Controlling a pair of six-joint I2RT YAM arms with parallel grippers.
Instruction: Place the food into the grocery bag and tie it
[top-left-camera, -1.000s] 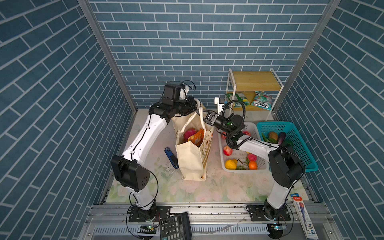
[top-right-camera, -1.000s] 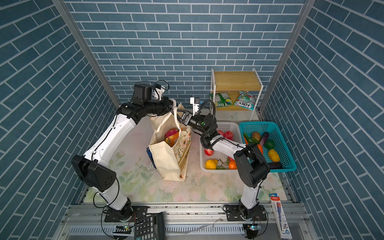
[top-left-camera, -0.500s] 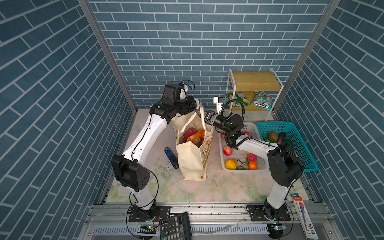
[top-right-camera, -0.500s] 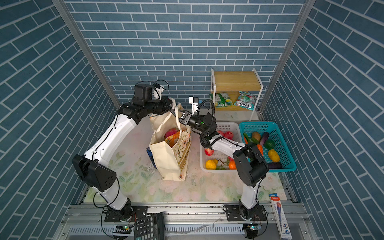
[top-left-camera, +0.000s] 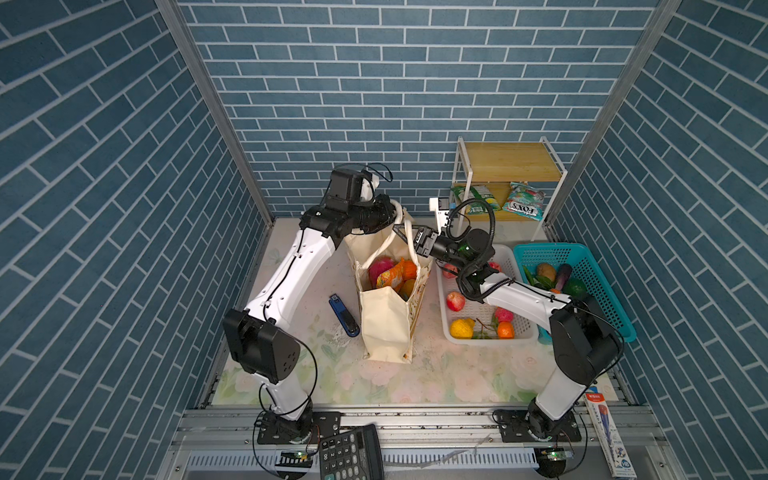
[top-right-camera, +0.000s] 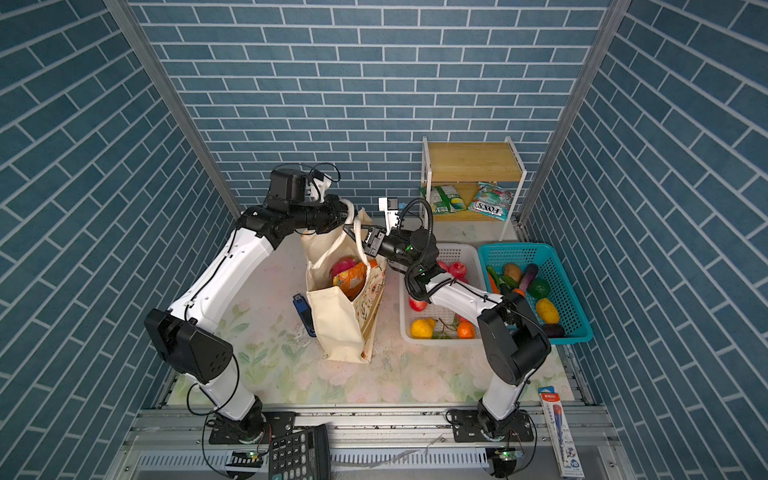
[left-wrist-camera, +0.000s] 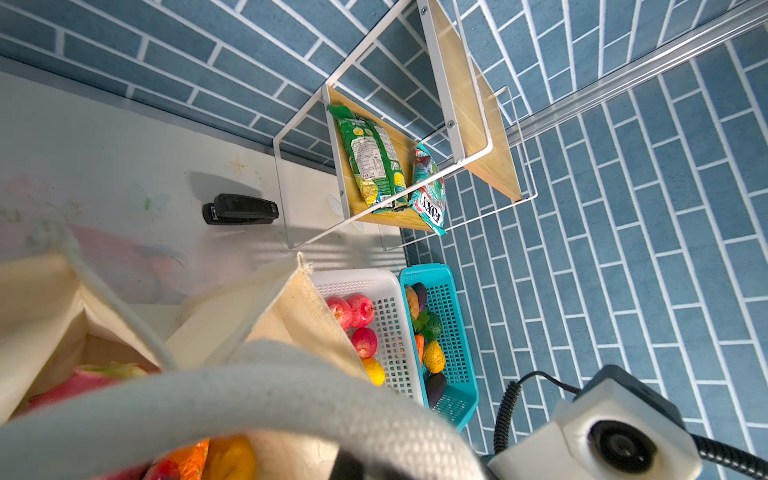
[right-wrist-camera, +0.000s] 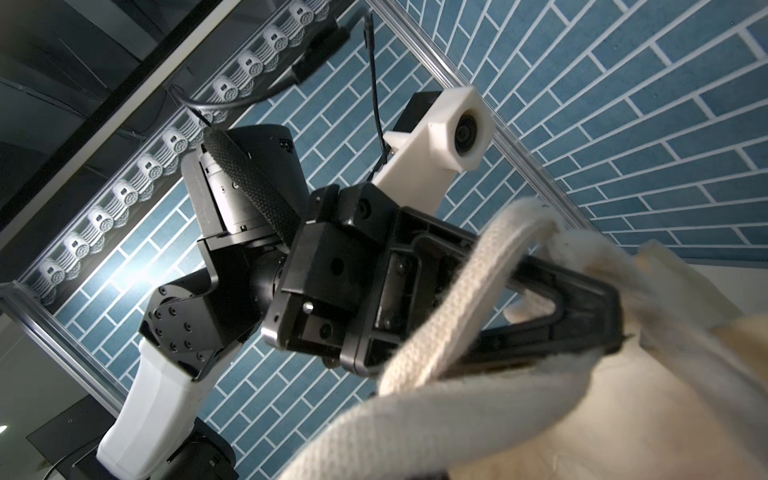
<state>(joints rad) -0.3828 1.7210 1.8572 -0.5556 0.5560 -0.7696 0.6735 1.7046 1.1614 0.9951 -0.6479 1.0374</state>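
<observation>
Grocery bag: food inside, tying step. Left gripper & right gripper jaws shut on strap handles above bag mouth. Next: cross straps, needs slack.

The left arm climbs from its base, bends at the elbow and reaches inward. Its tool points to the right, jaws pressed together. The right arm folds low and stretches leftward. Its tool sits near the left one, tips almost meeting, jaws closed too.
</observation>
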